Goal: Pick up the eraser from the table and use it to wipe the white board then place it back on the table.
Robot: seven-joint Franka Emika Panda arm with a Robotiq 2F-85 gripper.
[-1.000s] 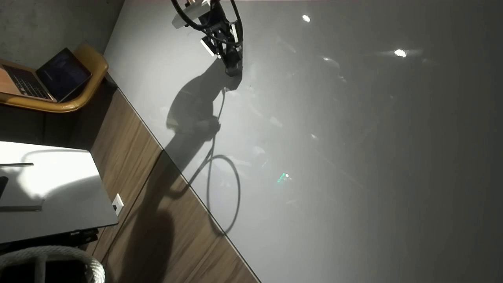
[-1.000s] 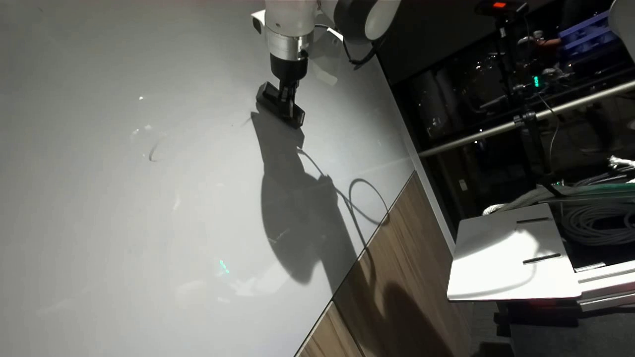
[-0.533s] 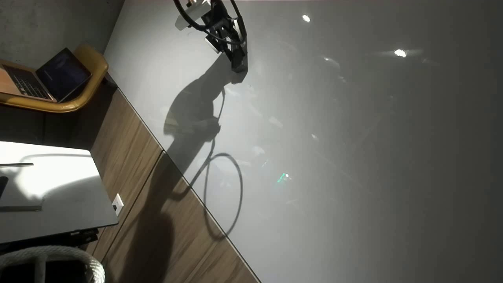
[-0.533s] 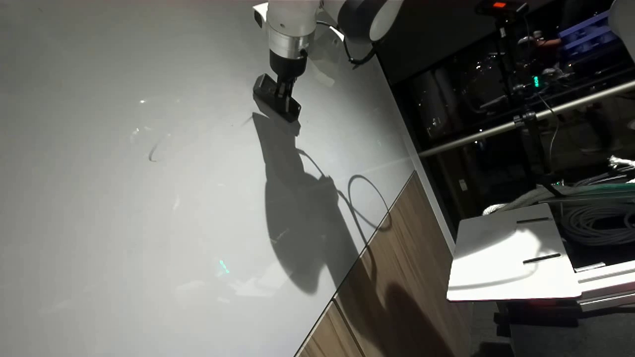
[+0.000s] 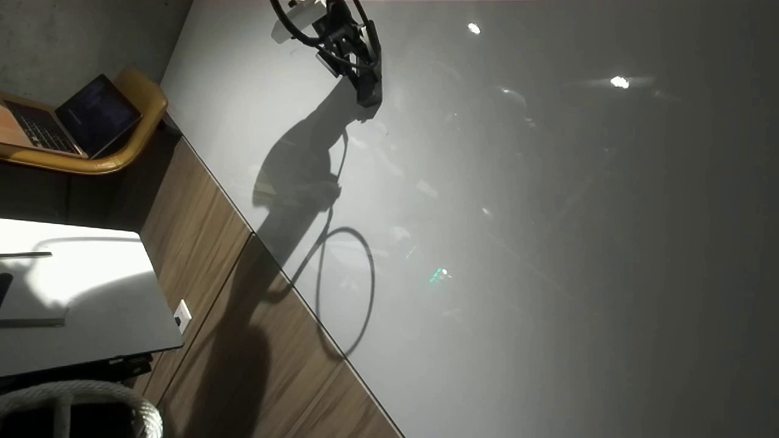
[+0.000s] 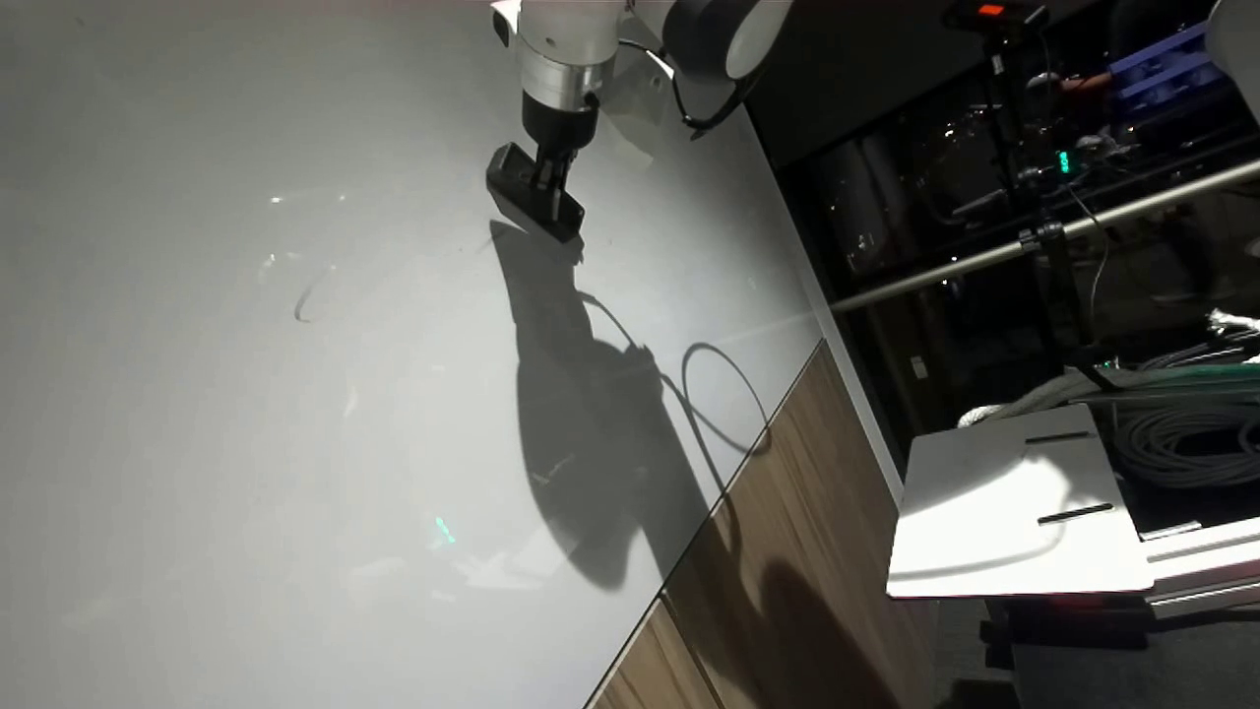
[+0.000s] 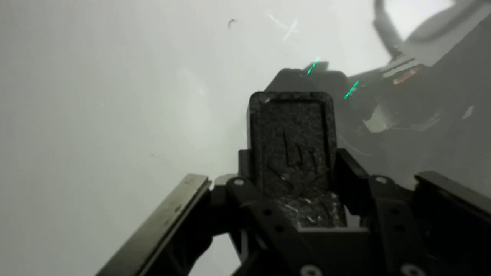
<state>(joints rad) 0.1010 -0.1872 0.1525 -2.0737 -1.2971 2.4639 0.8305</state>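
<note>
The eraser, a dark grey-black block with scratched lines on its back, is clamped between the finger pads of my gripper in the wrist view. In both exterior views the gripper holds the eraser up at the white board, near the top of the picture. Its shadow falls just below it; whether its face touches the board I cannot tell. A thin curved pen mark shows on the board, away from the eraser. The white table stands low, off to the side of the arm.
Below the board runs a brown wood-grain strip. Slim dark sticks lie on the table. A laptop rests on a tan chair, and a pale rope curls beneath the table. Coiled cables sit behind it.
My gripper, with the eraser still in it, has shifted a little upward along the board in both exterior views. The arm's shadow has moved slightly too.
</note>
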